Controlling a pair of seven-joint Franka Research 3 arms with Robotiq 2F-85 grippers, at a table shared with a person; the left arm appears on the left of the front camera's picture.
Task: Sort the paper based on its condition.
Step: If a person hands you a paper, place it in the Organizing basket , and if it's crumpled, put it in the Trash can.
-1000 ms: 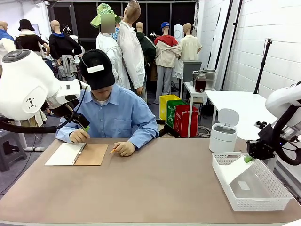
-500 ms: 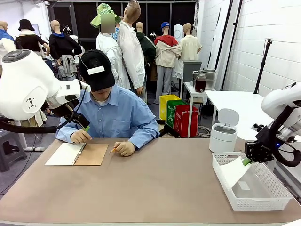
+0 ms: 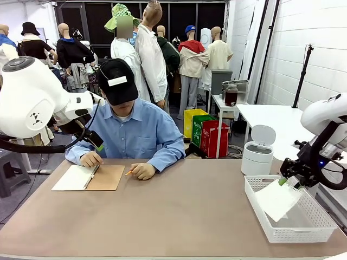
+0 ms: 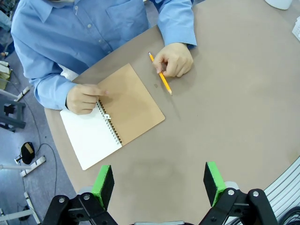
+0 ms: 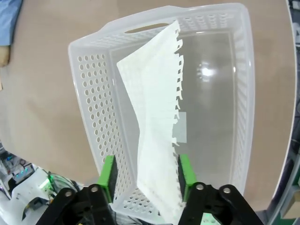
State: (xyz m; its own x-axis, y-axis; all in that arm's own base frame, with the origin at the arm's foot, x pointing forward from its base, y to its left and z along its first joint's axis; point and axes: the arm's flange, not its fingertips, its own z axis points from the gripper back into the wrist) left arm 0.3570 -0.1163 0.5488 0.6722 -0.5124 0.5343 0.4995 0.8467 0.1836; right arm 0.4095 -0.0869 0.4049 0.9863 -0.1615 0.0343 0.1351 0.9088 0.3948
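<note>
Paper (image 5: 154,117) now lower in the basket (image 3: 260,208), between parted right fingers (image 5: 108,176), contact unclear; left fingers (image 4: 103,183) wide, empty.

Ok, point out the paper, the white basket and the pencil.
paper (image 5: 152,122), right wrist view, middle of the sheet.
white basket (image 5: 91,108), right wrist view, perforated side wall.
pencil (image 4: 164,82), left wrist view, yellow shaft beside the person's hand.

It was a lab-like workroom: white block wall (image 3: 303,43) at right, colored bins (image 3: 206,132) mid-frame behind the table (image 3: 179,216).
</note>
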